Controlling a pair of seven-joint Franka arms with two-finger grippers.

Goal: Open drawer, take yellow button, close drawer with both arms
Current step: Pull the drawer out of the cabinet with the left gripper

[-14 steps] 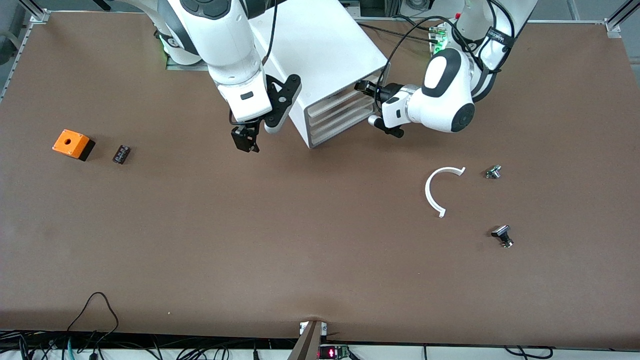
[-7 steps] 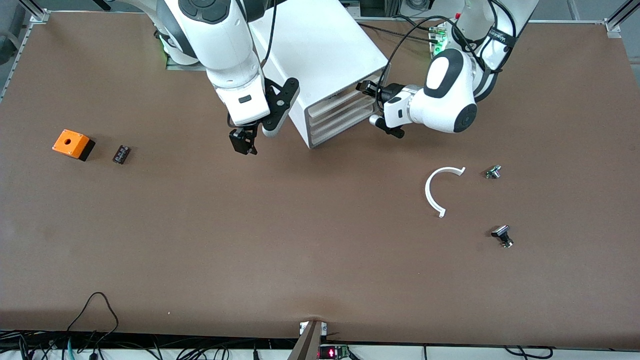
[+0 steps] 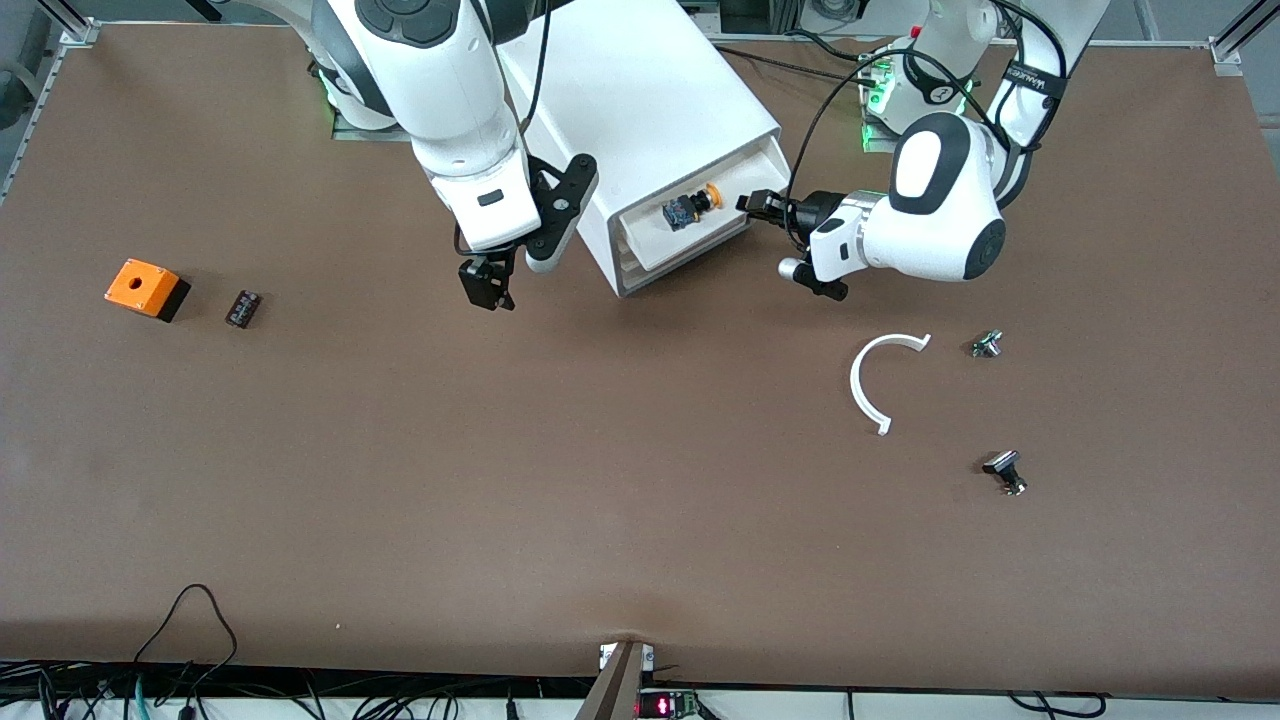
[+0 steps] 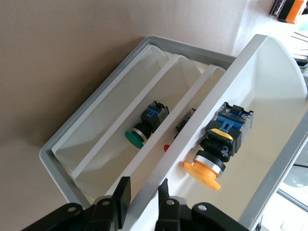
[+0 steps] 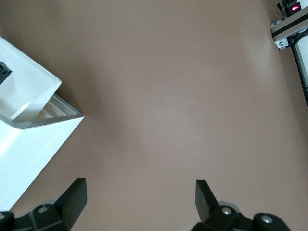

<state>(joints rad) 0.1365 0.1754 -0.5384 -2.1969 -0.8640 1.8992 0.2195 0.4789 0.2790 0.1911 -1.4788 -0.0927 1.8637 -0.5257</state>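
Note:
The drawer (image 3: 722, 226), the highest one of the white cabinet (image 3: 640, 90), stands pulled out. The button (image 3: 690, 209) lies in it, orange cap and black body. My left gripper (image 3: 758, 205) is shut on the drawer's front wall; in the left wrist view its jaws (image 4: 144, 192) pinch that wall (image 4: 187, 134), with the button (image 4: 211, 151) just inside. My right gripper (image 3: 488, 285) hangs open and empty over bare table beside the cabinet, toward the right arm's end. The right wrist view shows its gripper (image 5: 139, 192) open and a drawer corner (image 5: 33, 82).
Lower drawers hold a green-capped button (image 4: 144, 126) and a red one (image 4: 166, 147). An orange square box (image 3: 145, 288) and a small black block (image 3: 243, 308) lie toward the right arm's end. A white curved strip (image 3: 872, 385) and two small parts (image 3: 987, 344) (image 3: 1005, 472) lie toward the left arm's end.
My left gripper has drawn back toward the left arm's end and pulled the highest drawer out; the button now shows. The right gripper has barely moved.

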